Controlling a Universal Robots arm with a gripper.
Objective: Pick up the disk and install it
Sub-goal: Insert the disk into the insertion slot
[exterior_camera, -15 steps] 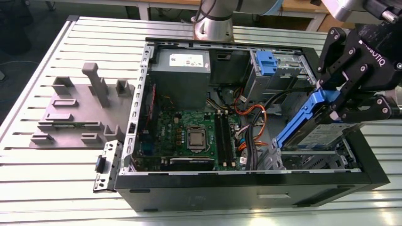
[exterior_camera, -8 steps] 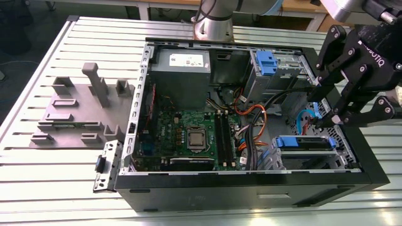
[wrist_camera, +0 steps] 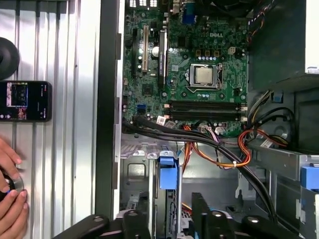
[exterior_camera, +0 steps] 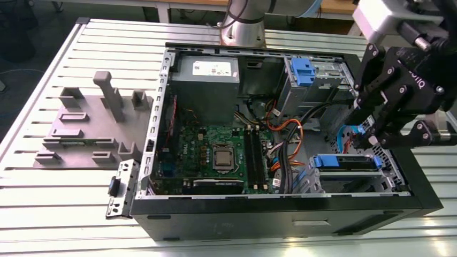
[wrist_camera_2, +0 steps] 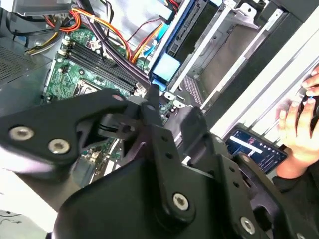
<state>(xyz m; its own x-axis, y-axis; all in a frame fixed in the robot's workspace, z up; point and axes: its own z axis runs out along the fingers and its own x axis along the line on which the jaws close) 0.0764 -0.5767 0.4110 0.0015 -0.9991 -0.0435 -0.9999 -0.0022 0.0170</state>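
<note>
Exterior view: flat silver metal disk w/ blue plastic rail frame (exterior_camera: pixel 348 162) is logged as seated in the lower drive bay of the open black PC case (exterior_camera: pixel 250 219), w/ the black gripper (exterior_camera: pixel 365 140) hung just above it. First wrist view: the disk's blue rail end (wrist_camera: pixel 168 174) is framed between parted fingers (wrist_camera: pixel 135 224) w/ nothing clamped, so pick-up and insertion are judged done, full seating unconfirmed. Second wrist view: same blue end (wrist_camera_2: pixel 164 69) is noted beside the silver cage (wrist_camera_2: pixel 227 37).
</note>
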